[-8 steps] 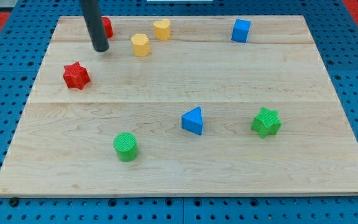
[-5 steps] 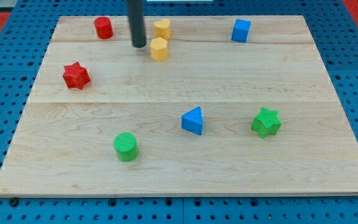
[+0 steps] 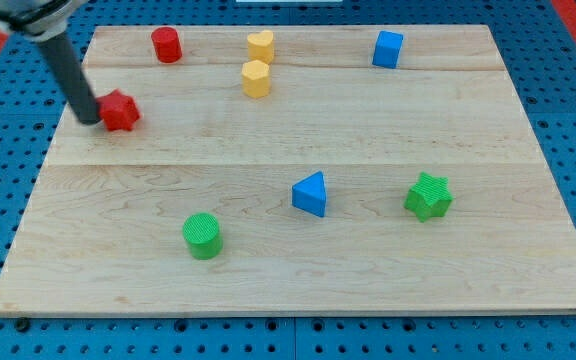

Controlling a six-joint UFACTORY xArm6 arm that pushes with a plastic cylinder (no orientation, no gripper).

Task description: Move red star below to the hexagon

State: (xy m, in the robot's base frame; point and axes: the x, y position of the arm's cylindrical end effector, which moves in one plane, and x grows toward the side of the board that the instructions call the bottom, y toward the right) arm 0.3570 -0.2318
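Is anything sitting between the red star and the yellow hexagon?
No. In the camera view, only bare wood lies between the red star and the yellow hexagon.

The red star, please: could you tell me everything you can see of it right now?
The red star is a small, chunky, matte block that looks plastic, lying flat on the wooden board near the view's left edge, in its upper part. My tip sits against its left side, apparently touching. No other block touches it; the yellow hexagon lies well to its right, slightly higher.
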